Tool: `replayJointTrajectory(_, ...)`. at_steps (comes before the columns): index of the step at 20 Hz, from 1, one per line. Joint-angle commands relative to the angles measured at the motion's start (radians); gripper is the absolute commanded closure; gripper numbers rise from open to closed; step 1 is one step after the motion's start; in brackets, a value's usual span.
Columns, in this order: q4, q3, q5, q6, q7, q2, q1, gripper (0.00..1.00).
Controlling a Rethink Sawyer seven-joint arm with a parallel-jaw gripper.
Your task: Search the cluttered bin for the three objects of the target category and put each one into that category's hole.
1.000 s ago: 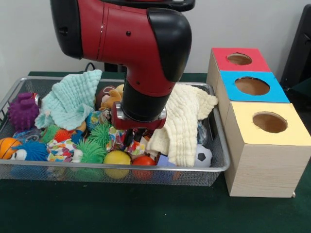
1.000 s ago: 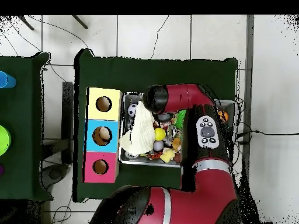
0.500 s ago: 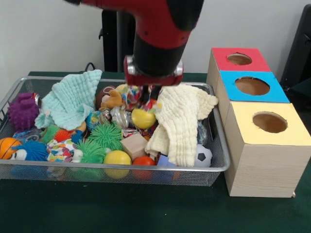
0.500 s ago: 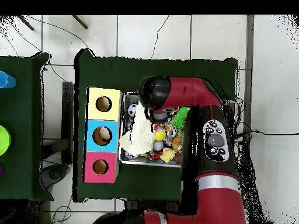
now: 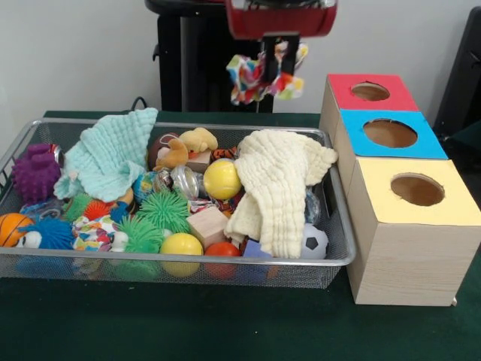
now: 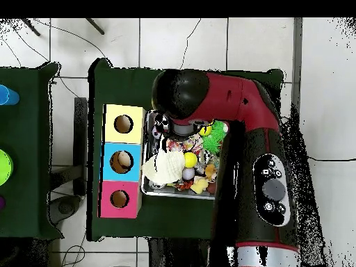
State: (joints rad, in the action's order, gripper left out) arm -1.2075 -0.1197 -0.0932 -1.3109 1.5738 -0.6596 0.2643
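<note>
A robot lab: pedestal-mounted arm (image 6: 243,125) at a green-clothed table (image 5: 225,331) (cables trail across tiled floor (image 6: 201,45)).

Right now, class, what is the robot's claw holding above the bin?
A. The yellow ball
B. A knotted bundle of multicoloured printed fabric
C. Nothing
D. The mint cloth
B: the claw is shut on the printed fabric bundle, which hangs in the air above the wire-mesh bin.

The dark green table (image 5: 225,331) carries the bin (image 5: 188,259) and three boxes (image 5: 409,248).
</note>
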Motion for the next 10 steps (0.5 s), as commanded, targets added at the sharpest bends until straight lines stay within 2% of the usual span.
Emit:
replayJointTrajectory(1, -0.208, -0.1, 0.165, 0.096, 0.136, -0.053, -0.026, 1.0)
replayJointTrajectory(5, -0.241, -0.085, 0.22, 0.169, 0.181, -0.047, -0.064, 1.0)
replayJointTrajectory(10, -0.272, -0.069, 0.287, 0.323, 0.239, -0.031, -0.11, 1.0)
